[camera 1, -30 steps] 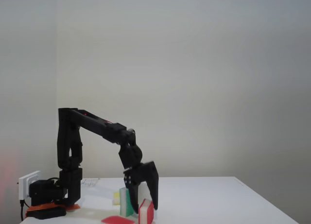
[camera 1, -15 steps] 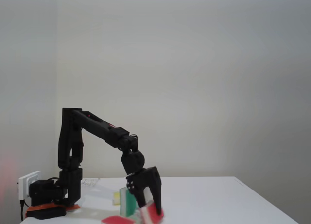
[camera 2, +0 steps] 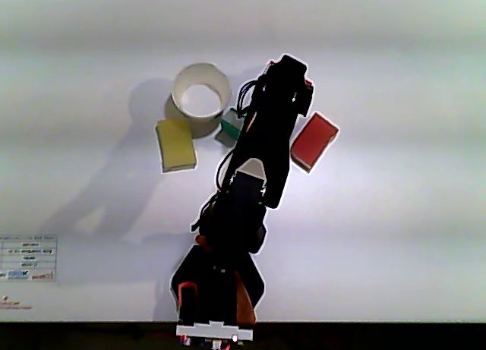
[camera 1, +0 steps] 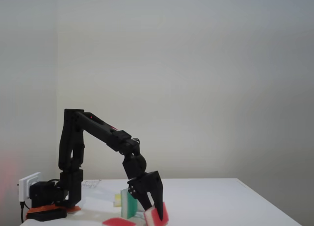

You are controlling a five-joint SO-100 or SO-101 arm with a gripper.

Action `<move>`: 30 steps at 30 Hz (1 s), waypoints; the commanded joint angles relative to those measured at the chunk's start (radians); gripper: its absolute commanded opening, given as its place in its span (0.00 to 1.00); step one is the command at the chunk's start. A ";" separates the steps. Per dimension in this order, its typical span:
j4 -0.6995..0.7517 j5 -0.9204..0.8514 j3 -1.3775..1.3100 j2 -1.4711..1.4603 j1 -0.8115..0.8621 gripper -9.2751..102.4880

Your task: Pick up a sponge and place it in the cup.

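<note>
The black arm [camera 1: 103, 133] bends down to the white bench [camera 1: 221, 201]. In the fixed view its end effector [camera 1: 153, 212] has its two fingers spread apart, and the red and white sponge [camera 1: 158, 215] leans tilted against them, low by the bench. Whether it is gripped cannot be told. In the other view the cup [camera 2: 200, 98] stands to the left of the arm, with a yellow sponge [camera 2: 175, 144] just near it.
</note>
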 commanded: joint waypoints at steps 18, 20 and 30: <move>0.686 0.020 -0.430 0.314 -0.130 0.08; 0.701 0.020 -0.466 0.324 -0.160 0.08; 0.761 0.011 -0.554 0.359 -0.285 0.08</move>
